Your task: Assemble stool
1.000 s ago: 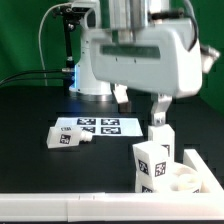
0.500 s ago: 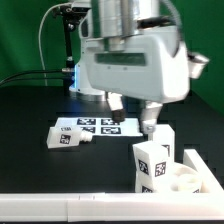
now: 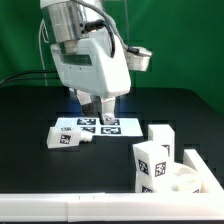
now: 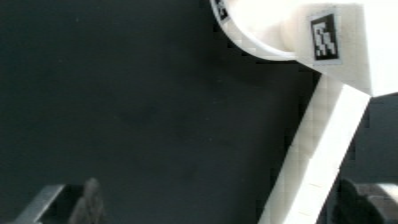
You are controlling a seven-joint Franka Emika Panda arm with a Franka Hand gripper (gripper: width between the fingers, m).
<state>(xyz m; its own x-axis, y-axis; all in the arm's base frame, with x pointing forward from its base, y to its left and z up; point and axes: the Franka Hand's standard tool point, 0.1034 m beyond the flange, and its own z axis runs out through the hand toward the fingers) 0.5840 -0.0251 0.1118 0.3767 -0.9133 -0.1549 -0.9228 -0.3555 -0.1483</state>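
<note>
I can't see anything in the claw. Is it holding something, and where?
Nothing. The claw is open, and only black table and white stool parts show between its fingers.

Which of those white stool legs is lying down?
The leg beside the marker board, at the exterior view's left; the other legs stand upright near the seat.

Bright, even light; white surfaces glare (the pincer [image 4: 219,205] is blurred close up).

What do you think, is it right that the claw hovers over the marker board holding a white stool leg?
No. The claw hovers over bare black table, and it holds nothing: the wrist view shows its fingers wide apart and empty.
</note>
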